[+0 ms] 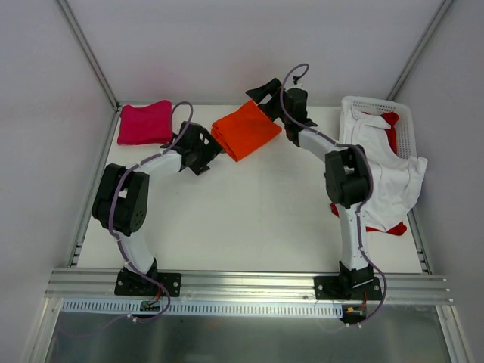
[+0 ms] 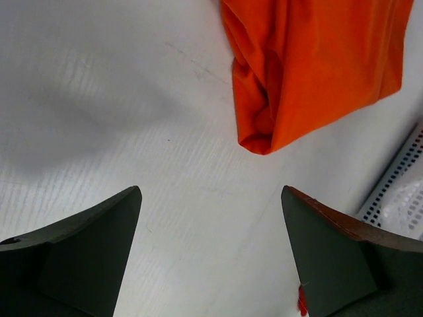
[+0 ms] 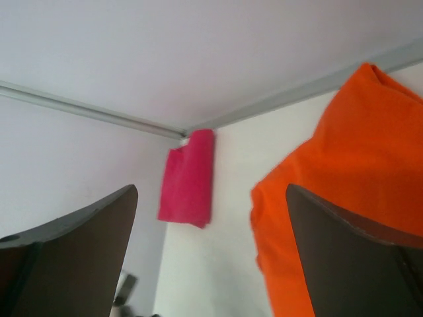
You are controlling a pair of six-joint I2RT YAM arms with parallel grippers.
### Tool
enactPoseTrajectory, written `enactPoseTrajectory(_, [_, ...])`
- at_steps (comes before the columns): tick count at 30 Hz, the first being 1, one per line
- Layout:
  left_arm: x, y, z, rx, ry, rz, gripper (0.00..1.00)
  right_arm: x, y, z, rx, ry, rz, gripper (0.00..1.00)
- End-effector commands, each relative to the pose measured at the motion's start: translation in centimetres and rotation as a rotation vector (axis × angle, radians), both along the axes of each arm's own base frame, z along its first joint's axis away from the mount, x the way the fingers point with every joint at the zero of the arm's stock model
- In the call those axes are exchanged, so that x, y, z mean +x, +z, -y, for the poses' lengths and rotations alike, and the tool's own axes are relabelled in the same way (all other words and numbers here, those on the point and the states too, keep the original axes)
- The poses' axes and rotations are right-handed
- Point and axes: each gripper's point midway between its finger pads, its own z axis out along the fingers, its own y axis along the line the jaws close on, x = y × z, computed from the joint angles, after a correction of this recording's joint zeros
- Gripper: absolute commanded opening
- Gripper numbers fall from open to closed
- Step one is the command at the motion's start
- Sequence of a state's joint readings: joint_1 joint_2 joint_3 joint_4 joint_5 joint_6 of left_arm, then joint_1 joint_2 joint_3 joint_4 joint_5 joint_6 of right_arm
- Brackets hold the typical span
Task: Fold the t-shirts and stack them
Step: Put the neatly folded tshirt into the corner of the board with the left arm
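White desk (image 1: 249, 219): magenta-pink t-shirt (image 1: 144, 122) folded far left, orange t-shirt (image 1: 246, 130) folded far centre, unstacked. White t-shirt (image 1: 387, 170), red t-shirt (image 1: 390, 122) unfolded over basket (image 1: 378, 103), right. My left gripper (image 2: 211, 254), right gripper (image 3: 211, 254) both apart, empty.

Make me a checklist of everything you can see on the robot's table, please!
Surface: white table.
Job's things: orange t-shirt folded, back middle; pink t-shirt folded, back left corner; white t-shirt unfolded, draped out of the basket; red t-shirt peeking out under it.
Clutter: white slotted basket, back right.
Hands: left hand open, empty; right hand open, empty; both near the orange t-shirt.
Cables: purple cables along both arms.
Surroundings: white walls; metal rail at the near edge.
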State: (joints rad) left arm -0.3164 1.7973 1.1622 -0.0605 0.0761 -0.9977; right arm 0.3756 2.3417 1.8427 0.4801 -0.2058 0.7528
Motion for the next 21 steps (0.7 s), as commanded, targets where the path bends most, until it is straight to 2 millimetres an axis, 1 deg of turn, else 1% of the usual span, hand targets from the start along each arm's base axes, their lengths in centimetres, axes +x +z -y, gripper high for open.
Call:
enactPoseTrajectory(1, [0.1, -1.6, -0.9, 0.060, 0.130, 0.001, 0.88, -4.8, 12.0, 3.5, 0.043, 0.013, 0.262, 0.99])
enactPoseTrajectory(2, [0.3, -1.9, -1.3, 0.087, 0.162, 0.011, 0.88, -5.8, 11.7, 4.3, 0.027, 0.002, 0.253, 0.99])
enactPoseTrajectory(3, [0.5, -2.0, -1.0, 0.089, 0.177, 0.019, 0.87, -6.7, 11.5, 5.1, 0.000, -0.004, 0.256, 1.00])
enactPoseTrajectory(4, [0.6, -2.8, -1.1, 0.101, 0.193, 0.008, 0.86, -8.7, 11.0, 6.9, -0.019, -0.019, 0.235, 0.99])
enactPoseTrajectory(6, [1.3, -3.2, -1.4, 0.103, 0.252, 0.009, 0.86, -10.6, 10.2, 8.9, -0.037, -0.042, 0.216, 0.99])
enactPoseTrajectory(7, [1.7, -4.0, -1.2, 0.100, 0.267, -0.005, 0.85, -12.5, 9.4, 11.0, -0.047, -0.068, 0.192, 0.99])
enactPoseTrajectory(8, [2.0, -4.3, -1.2, 0.088, 0.290, -0.014, 0.85, -13.5, 9.0, 11.8, -0.052, -0.078, 0.185, 0.99])
enactPoseTrajectory(9, [2.1, -5.5, -0.9, 0.090, 0.294, -0.034, 0.85, -14.5, 8.7, 12.8, -0.059, -0.091, 0.180, 0.99])
enactPoseTrajectory(10, [2.3, -5.9, -0.8, 0.085, 0.302, -0.044, 0.86, -15.3, 8.4, 14.1, -0.070, -0.115, 0.179, 0.99])
enactPoseTrajectory(11, [3.2, -5.7, -0.3, 0.057, 0.320, -0.028, 0.86, -17.3, 8.0, 15.0, -0.078, -0.129, 0.177, 1.00])
enactPoseTrajectory(12, [3.5, -6.6, 0.0, 0.053, 0.326, -0.033, 0.86, -18.2, 7.7, 15.6, -0.086, -0.139, 0.177, 1.00])
enactPoseTrajectory(13, [4.3, -6.3, 0.6, 0.031, 0.327, -0.010, 0.86, -18.9, 7.5, 16.4, -0.097, -0.151, 0.182, 0.99])
enactPoseTrajectory(14, [4.7, -6.6, 1.0, 0.014, 0.333, -0.010, 0.86, -20.3, 7.1, 16.8, -0.107, -0.152, 0.175, 0.99])
enactPoseTrajectory(16, [5.8, -7.1, 1.9, -0.009, 0.322, -0.005, 0.86, -21.3, 6.7, 17.5, -0.132, -0.161, 0.167, 0.99])
enactPoseTrajectory(17, [6.2, -7.2, 2.2, -0.018, 0.325, -0.003, 0.86, -22.1, 6.4, 17.8, -0.156, -0.163, 0.158, 0.99])
enactPoseTrajectory(18, [6.4, -7.9, 2.3, -0.016, 0.329, -0.012, 0.86, -22.4, 6.3, 18.1, -0.166, -0.171, 0.153, 0.99])
enactPoseTrajectory(19, [6.9, -7.6, 2.6, -0.027, 0.329, -0.002, 0.86, -22.6, 6.2, 18.4, -0.174, -0.177, 0.151, 0.99])
enactPoseTrajectory(21, [7.4, -7.7, 2.9, -0.039, 0.334, 0.001, 0.86, -23.1, 6.2, 18.8, -0.171, -0.184, 0.149, 1.00])
